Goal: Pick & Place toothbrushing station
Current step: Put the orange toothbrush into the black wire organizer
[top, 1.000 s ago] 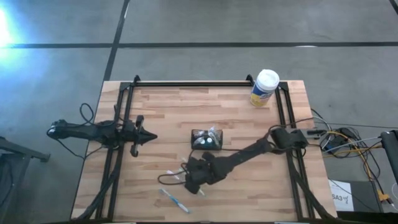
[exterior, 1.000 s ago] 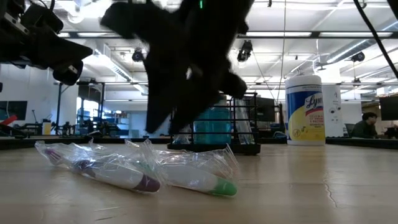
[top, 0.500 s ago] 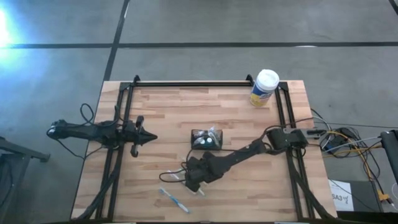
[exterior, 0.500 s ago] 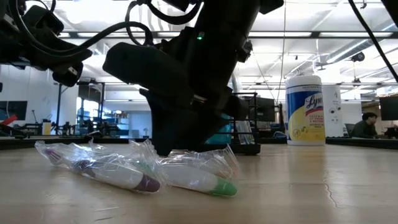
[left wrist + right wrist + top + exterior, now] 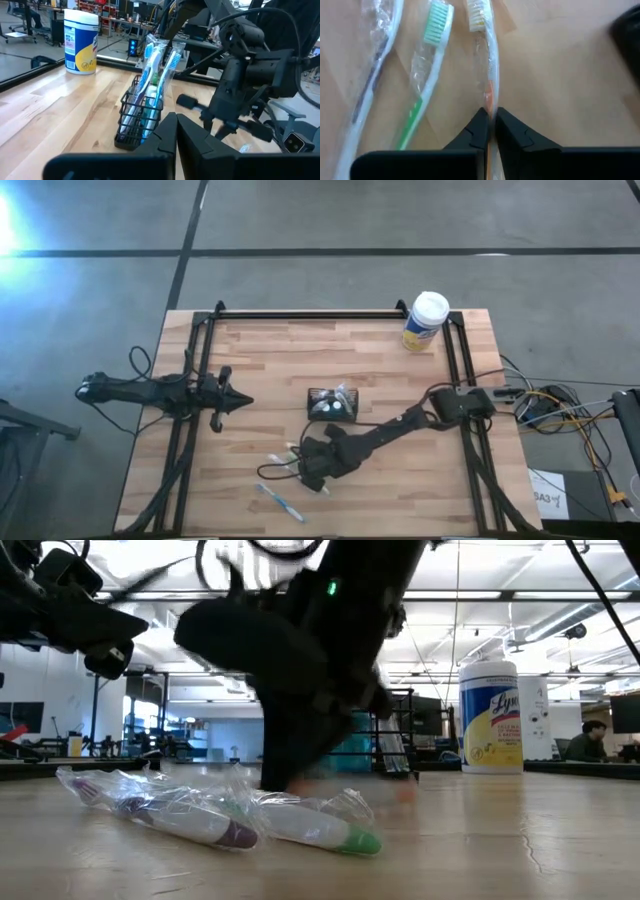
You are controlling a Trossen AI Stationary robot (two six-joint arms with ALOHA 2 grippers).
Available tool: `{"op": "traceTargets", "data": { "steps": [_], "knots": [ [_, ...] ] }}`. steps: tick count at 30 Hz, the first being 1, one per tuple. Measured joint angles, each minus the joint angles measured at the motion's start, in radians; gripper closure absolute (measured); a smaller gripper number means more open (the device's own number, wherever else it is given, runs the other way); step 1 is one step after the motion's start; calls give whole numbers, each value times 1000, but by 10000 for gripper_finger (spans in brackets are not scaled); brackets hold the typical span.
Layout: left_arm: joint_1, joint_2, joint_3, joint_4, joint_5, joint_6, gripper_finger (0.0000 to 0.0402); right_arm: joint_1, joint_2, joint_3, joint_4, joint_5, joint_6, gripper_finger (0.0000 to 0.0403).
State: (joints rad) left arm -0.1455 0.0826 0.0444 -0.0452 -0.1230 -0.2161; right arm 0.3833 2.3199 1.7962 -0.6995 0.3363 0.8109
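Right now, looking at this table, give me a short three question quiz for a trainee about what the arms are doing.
1. True or false: the right gripper is shut on the orange-handled toothbrush.
2. What does the black holder contain? A) wrapped toothbrushes B) nothing C) the wipes canister
3. Fill in: the left gripper is shut and holds ____.

Key
1. True; its fingers pinch the wrapped brush's handle on the table.
2. A; blue wrapped brushes stand upright in it, and the wipes canister stands apart near the table's far edge.
3. Nothing; that arm waits at the table's left edge.
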Motion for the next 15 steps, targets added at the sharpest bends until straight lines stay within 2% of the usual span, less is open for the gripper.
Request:
{"op": "traceTargets", "data": {
  "steps": [4, 9, 12, 15],
  "knots": [
    [0, 0, 0, 2, -1, 0, 392, 33, -63, 10, -40, 96, -13, 387],
    [0, -3, 0, 38, 7, -3, 387, 105, -197, -24, -92, 320, -48, 388],
    [0, -1, 0, 73, 39, -11, 380, 150, -307, -93, -109, 416, -57, 389],
    [0, 6, 0, 100, 74, -42, 376, 193, -434, -222, -18, 460, -99, 389]
  ]
}}
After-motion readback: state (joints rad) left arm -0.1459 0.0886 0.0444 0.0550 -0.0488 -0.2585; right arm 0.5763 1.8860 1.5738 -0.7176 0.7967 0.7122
